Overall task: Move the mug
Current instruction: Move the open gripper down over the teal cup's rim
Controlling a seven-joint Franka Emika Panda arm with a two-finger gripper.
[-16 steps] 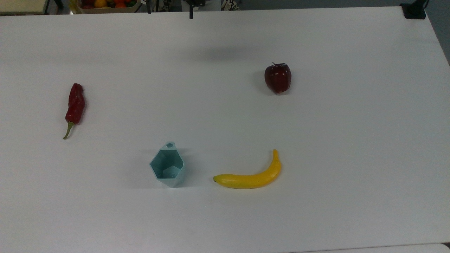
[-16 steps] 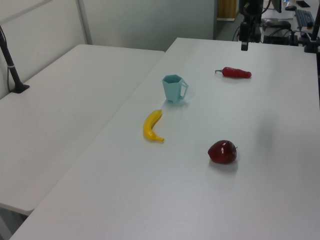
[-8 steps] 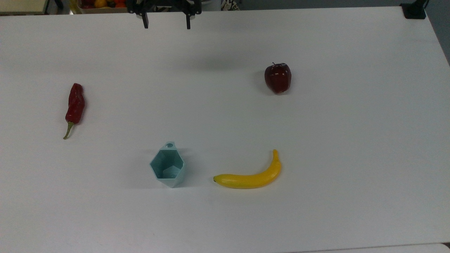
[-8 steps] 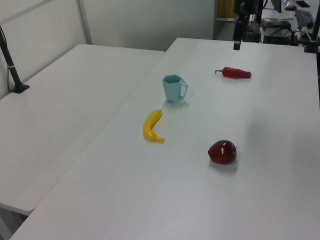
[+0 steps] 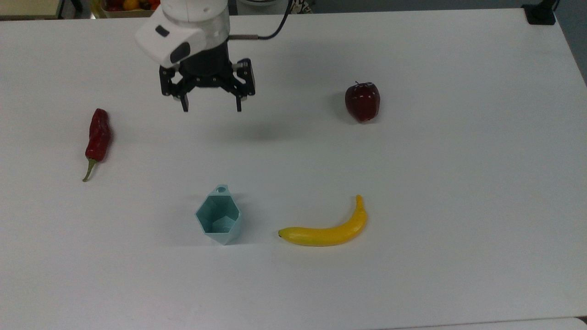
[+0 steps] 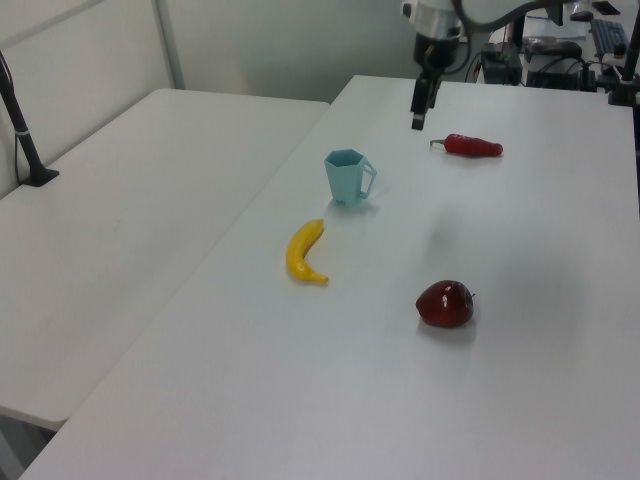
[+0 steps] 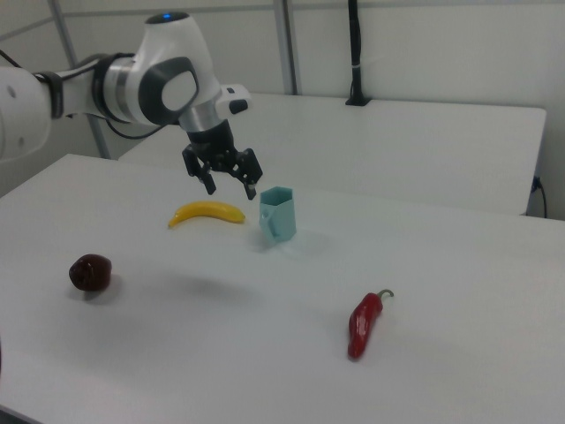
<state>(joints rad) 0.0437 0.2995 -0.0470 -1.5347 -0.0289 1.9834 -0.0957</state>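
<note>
Your mug (image 5: 218, 221) stands upright on the white table (image 5: 458, 183), its open mouth up and its small rim tab with the round hole pointing toward the top view's upper edge. In the top view it sits in the lower middle, with the banana (image 5: 328, 228) lying near it on the top view's right, the two apart.

Your gripper (image 5: 211, 109) hangs in the air above the table, well apart from the mug and nearer the top view's upper edge. Its fingers (image 5: 185, 103) are spread wide with nothing between them, and they point down toward the table. In the right view the gripper (image 7: 231, 188) hangs from the white wrist of the arm (image 7: 150, 79), which reaches in from the right view's left. In the left view the gripper (image 6: 417, 118) shows edge-on, above the table.

The red chili pepper (image 5: 97, 139) lies toward the top view's left, the dark red apple (image 5: 362, 101) toward the top view's right; neither touches anything else.
</note>
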